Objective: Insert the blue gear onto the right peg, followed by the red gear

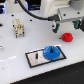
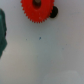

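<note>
The blue gear point(image 1: 51, 52) lies flat on the right end of the grey, black-rimmed plate point(image 1: 35, 61). The right peg shows as a dark pin standing up through its centre. A thin dark pin point(image 1: 38, 55) stands on the plate's left part. The red gear point(image 1: 66, 36) lies on the white table to the exterior view's right of the plate. It also shows in the wrist view point(image 2: 37, 11), cut off by the frame edge. My gripper point(image 1: 68, 28) hangs just above the red gear, its dark fingers spread apart and empty.
A beige block-like object point(image 1: 18, 27) stands on the table at the exterior view's left. A small dark object point(image 2: 53, 11) lies next to the red gear in the wrist view. A dark teal shape point(image 2: 2, 32) sits at that view's edge.
</note>
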Robot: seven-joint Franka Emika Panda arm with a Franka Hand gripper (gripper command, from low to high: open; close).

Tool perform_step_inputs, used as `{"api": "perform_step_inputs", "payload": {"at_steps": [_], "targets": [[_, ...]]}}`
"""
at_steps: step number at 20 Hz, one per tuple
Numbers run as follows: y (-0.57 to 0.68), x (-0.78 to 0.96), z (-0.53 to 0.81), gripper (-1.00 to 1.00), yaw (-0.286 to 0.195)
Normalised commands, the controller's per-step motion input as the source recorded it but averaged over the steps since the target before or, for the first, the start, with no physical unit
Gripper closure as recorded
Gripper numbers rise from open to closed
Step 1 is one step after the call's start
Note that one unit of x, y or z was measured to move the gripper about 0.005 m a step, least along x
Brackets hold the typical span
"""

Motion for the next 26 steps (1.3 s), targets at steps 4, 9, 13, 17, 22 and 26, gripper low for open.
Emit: {"api": "perform_step_inputs", "payload": {"at_steps": [4,9,13,17,22,26], "targets": [[0.31,0.39,0.0,-1.0,0.0],[0.04,0.14,-0.01,-1.0,0.0],[0.05,-0.06,-0.31,-1.0,0.0],[0.11,-0.08,-0.32,-1.0,0.0],[0.06,0.17,-0.1,-1.0,0.0],[0.02,0.2,-0.01,-1.0,0.0]]}}
